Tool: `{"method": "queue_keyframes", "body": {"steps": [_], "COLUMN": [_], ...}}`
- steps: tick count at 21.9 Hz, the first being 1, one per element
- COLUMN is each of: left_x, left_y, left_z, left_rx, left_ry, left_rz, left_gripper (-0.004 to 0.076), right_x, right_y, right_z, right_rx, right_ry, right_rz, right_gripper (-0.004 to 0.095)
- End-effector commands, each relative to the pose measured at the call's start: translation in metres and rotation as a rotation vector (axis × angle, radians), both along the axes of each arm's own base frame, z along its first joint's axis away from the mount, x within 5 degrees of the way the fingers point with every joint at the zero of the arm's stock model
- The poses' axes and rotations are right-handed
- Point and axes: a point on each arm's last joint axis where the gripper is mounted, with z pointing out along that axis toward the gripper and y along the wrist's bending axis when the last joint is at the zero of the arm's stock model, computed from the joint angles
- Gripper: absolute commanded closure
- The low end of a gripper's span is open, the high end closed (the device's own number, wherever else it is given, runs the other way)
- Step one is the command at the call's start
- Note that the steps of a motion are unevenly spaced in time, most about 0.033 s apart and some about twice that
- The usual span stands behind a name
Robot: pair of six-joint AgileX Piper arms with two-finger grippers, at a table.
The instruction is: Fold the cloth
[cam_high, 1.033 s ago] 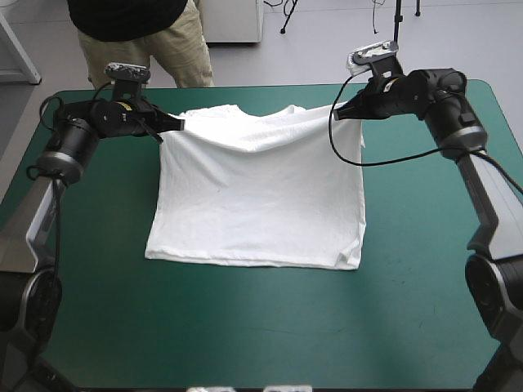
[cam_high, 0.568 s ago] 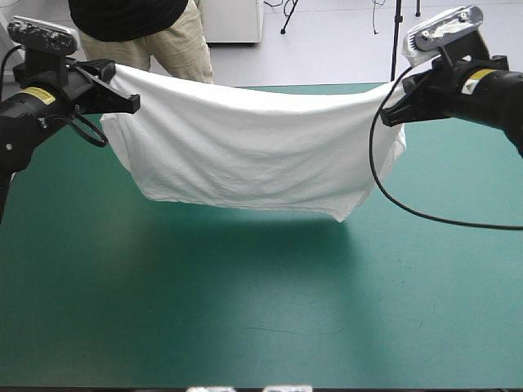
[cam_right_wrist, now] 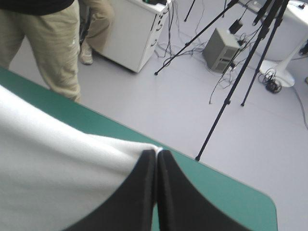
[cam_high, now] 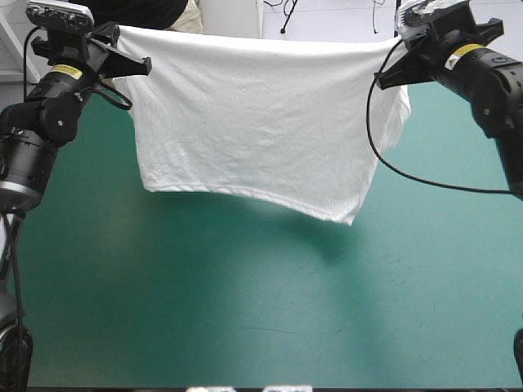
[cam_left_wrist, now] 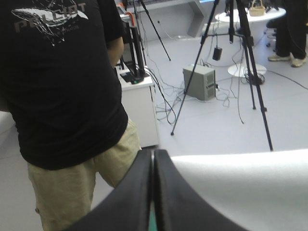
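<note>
The T-shirt hangs spread above the teal-green surface. Its upper corners, at ten and two o'clock, sit in the left fingers and right fingers, each pair clamped together on it.

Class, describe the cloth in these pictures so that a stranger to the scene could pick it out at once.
Start at the table with the teal-green cover. Above it a sheet hangs stretched between the left gripper and the right gripper, each shut on an upper corner. That is the T-shirt: the only white thing there, hanging clear of the table.
</note>
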Motion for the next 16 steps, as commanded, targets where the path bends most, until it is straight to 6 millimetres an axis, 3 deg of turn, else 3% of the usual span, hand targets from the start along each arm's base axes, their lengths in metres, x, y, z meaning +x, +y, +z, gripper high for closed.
{"method": "queue_keyframes", "body": {"steps": [1, 4, 6, 9, 10, 16], "left_x": [0.009, 0.025, 0.036, 0.052, 0.060, 0.070], "left_y": [0.006, 0.011, 0.010, 0.008, 0.007, 0.001], "left_z": [0.025, 0.024, 0.015, -0.008, -0.026, -0.094], "left_rx": [-0.071, -0.091, -0.093, -0.037, -0.030, -0.030], "left_ry": [-0.314, -0.527, -0.568, -0.503, -0.457, -0.350], "left_rz": [0.074, 0.138, 0.156, 0.159, 0.161, 0.168], "left_gripper": [0.0733, 0.0733, 0.0733, 0.0733, 0.0733, 0.0733], "right_x": [0.040, 0.081, 0.101, 0.131, 0.143, 0.148], "right_y": [0.004, 0.015, 0.019, 0.006, -0.006, -0.009], "right_z": [0.009, -0.007, -0.020, -0.053, -0.074, -0.141], "right_rx": [-0.025, 0.007, 0.023, 0.206, 0.321, 0.263], "right_ry": [-0.308, -0.505, -0.572, -0.493, -0.429, -0.291], "right_rz": [-0.018, 0.005, 0.013, -0.039, -0.083, -0.104], "right_gripper": [0.0921, 0.0921, 0.0921, 0.0926, 0.0926, 0.0926]}}
